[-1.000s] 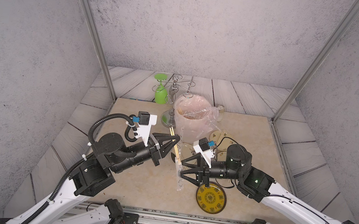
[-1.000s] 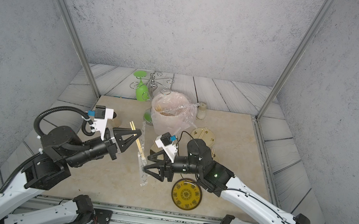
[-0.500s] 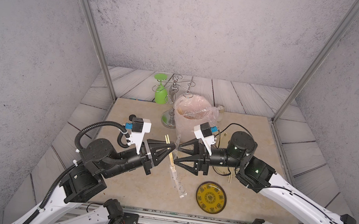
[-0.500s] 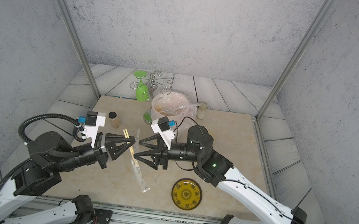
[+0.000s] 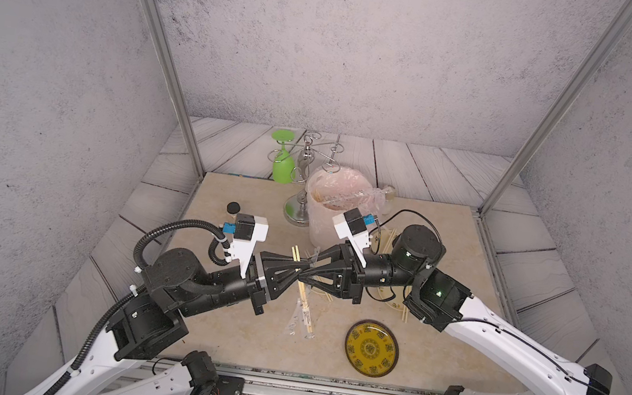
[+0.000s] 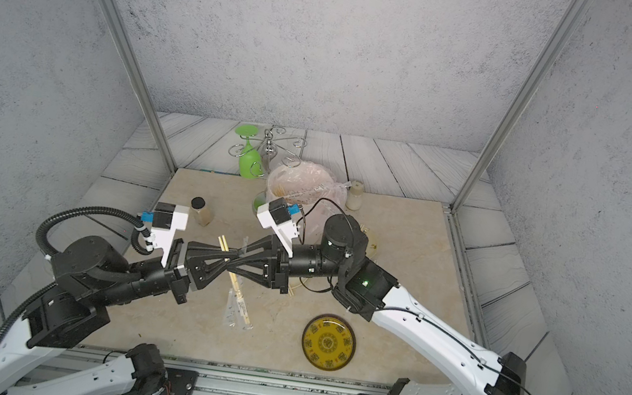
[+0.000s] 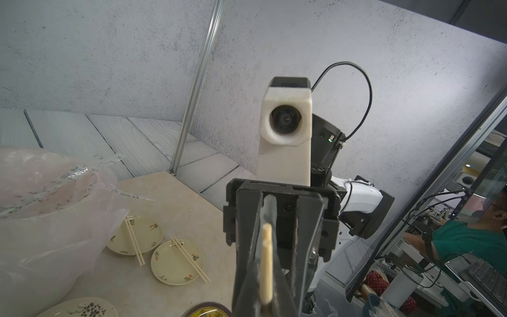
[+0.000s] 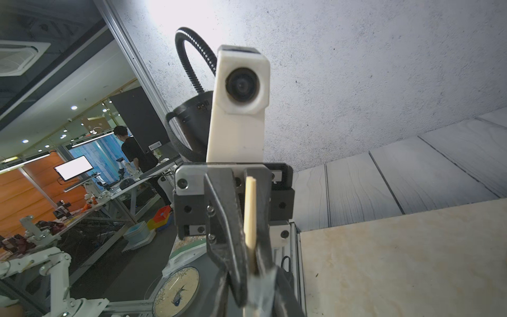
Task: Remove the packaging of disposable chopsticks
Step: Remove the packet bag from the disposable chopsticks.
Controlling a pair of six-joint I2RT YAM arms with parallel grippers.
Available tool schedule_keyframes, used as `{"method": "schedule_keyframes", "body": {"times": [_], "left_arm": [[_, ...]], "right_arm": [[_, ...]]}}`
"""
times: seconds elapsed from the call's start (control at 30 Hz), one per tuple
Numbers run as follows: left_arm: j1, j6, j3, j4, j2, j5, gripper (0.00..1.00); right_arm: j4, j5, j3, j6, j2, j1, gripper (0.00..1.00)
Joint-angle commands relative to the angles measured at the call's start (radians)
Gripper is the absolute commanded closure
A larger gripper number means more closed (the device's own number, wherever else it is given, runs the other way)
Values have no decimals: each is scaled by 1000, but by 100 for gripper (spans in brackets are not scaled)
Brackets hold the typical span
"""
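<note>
A pair of disposable chopsticks hangs slanted above the table in both top views. Its upper end is bare. The translucent packaging still covers its lower part, also seen at packaging. My left gripper is shut on the chopsticks from the left. My right gripper meets it tip to tip from the right and is closing on the sticks. The left wrist view shows the chopsticks upright between dark fingers. In the right wrist view the chopsticks stand the same way.
A bowl lined with a pinkish bag stands behind the grippers, beside a metal rack holding a green glass. A yellow plate lies front right. Pale plates with bare chopsticks sit under the right arm. A small black-capped bottle stands left.
The right gripper, further open half a second ago, is closing on the sticks beside the left gripper's tips. The left gripper has kept its hold.
</note>
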Motion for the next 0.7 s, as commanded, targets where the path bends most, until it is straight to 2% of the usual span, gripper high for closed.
{"method": "schedule_keyframes", "body": {"times": [0.0, 0.13, 0.27, 0.43, 0.57, 0.67], "left_arm": [[1, 16, -5, 25, -12, -9, 100], [1, 28, 4, 14, -31, -17, 100], [0, 47, 1, -9, -67, -87, 100], [1, 55, -20, -11, -99, -152, 100], [1, 53, -30, 20, -124, -208, 100], [1, 44, -35, 52, -135, -227, 100]], "right_arm": [[12, 11, 5, -4, -2, 0, 82], [-21, 31, 12, -12, -6, -2, 90], [-29, 58, 4, -7, 2, -1, 100], [-23, 76, -18, 1, -1, -2, 100], [-118, 100, -19, -57, -10, -1, 100], [-137, 94, -32, -59, -16, -2, 94]]}}
